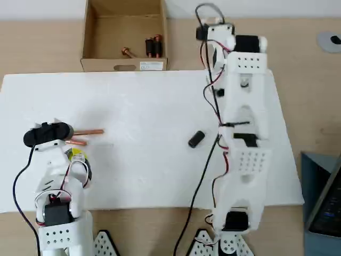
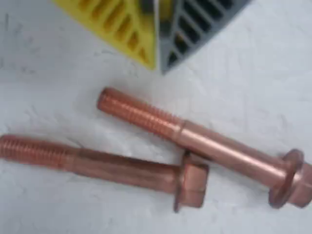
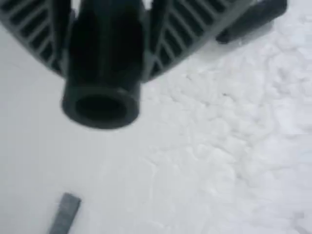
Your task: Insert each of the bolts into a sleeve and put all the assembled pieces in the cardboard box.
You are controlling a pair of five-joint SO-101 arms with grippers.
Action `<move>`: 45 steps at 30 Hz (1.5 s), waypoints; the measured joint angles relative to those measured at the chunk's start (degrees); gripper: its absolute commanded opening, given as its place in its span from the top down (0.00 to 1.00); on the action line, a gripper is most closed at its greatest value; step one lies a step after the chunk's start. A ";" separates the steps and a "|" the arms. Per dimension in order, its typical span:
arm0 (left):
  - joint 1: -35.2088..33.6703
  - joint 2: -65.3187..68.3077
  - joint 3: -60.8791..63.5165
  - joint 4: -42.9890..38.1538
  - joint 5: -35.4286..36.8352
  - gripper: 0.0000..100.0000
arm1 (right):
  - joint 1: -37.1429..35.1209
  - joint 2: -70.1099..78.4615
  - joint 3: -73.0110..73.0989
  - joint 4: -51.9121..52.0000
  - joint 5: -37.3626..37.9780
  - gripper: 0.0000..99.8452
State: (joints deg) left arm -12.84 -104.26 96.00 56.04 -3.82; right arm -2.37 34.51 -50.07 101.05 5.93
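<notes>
My left gripper (image 2: pixel 158 61) sat at mid-left of the high frame, yellow and grey fingers pressed together at the tips, holding nothing. Two copper flange bolts lay on the white mat (image 1: pixel 149 176) just beyond those tips: the upper bolt (image 1: pixel 90 132) and the lower bolt (image 1: pixel 78 142). Both ran roughly left to right across the frame, almost parallel. Up close in the left wrist view, one bolt's hex head touched the other's shank.

My right gripper (image 3: pixel 105 68) was pinching a black sleeve (image 3: pixel 102 97) between its grey fingers, open bore showing. The right arm (image 1: pixel 240 133) ran down the right side of the frame, well apart from the bolts. A loose sleeve (image 1: pixel 196 139) lay on the mat at centre, just beside that arm.

So the left hand was far nearer the bolts. I judged it had to spread, then close across a shank at right angles to the long axis. The touching head meant one bolt could drag the other.

The cardboard box (image 1: pixel 90 37) stood at the upper left, off the mat. Inside were a bare bolt (image 1: pixel 127 52) and what looked like two assembled pieces (image 1: pixel 153 47), side by side, though too small to be sure. The task looked partly done.
</notes>
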 measured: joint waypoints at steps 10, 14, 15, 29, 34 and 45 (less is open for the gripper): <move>0.00 0.00 0.00 0.00 0.00 1.00 | 0.00 -24.70 12.13 0.00 0.00 0.99; 0.00 0.00 0.00 0.00 0.00 1.00 | 0.00 -35.52 21.54 0.00 0.00 0.99; 0.00 0.00 0.00 0.00 0.00 1.00 | 0.00 -38.42 24.26 0.09 0.00 0.99; -2.90 0.00 -1.23 0.00 0.35 1.00 | 0.00 -68.57 60.66 0.18 -17.67 0.99; -2.81 0.88 -9.41 6.86 3.52 1.00 | 0.62 -76.04 69.45 -0.44 -18.55 0.99; -2.29 21.63 -32.26 18.64 15.47 1.00 | 8.44 -87.65 78.33 -2.99 -16.70 0.99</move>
State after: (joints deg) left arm -15.12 -82.64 63.74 74.68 11.65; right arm 6.07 -53.14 28.26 98.07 -10.77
